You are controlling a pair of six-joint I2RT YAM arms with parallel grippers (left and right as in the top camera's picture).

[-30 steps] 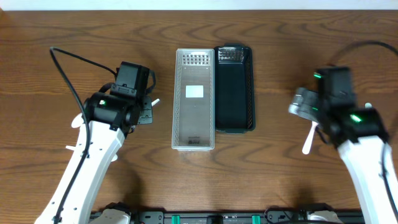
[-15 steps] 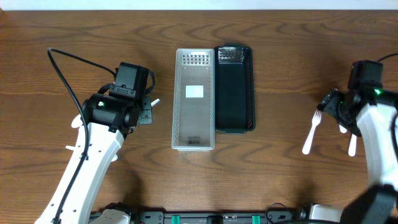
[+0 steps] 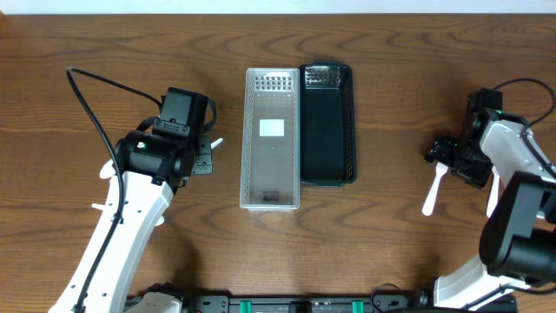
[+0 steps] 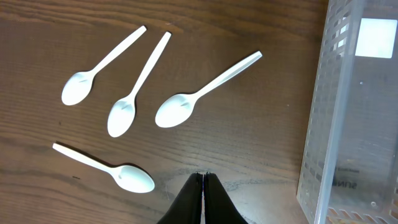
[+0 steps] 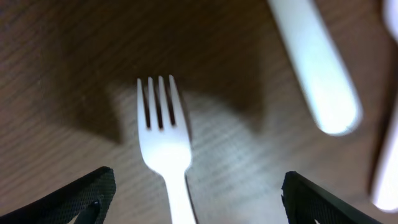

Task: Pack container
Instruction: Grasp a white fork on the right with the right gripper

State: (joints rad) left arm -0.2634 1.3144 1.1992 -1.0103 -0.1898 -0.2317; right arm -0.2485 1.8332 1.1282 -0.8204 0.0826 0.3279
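- We are holding the right tool (image 5: 199, 198) low over the white fork (image 5: 163, 140), fingers spread wide to either side, nothing gripped yet.
- The fork is lying flat on the table (image 3: 391, 87), well right of the clear basket (image 3: 247, 148) and the black basket (image 3: 352, 122).
- Its long axis is running near-to-far, tines pointing toward the far edge.
- Next, we reckon: dropping down, squeezing the fork, carrying it to a basket.
- The left tool (image 4: 203, 190) is pinched together, empty, above four spoons (image 4: 180, 111).
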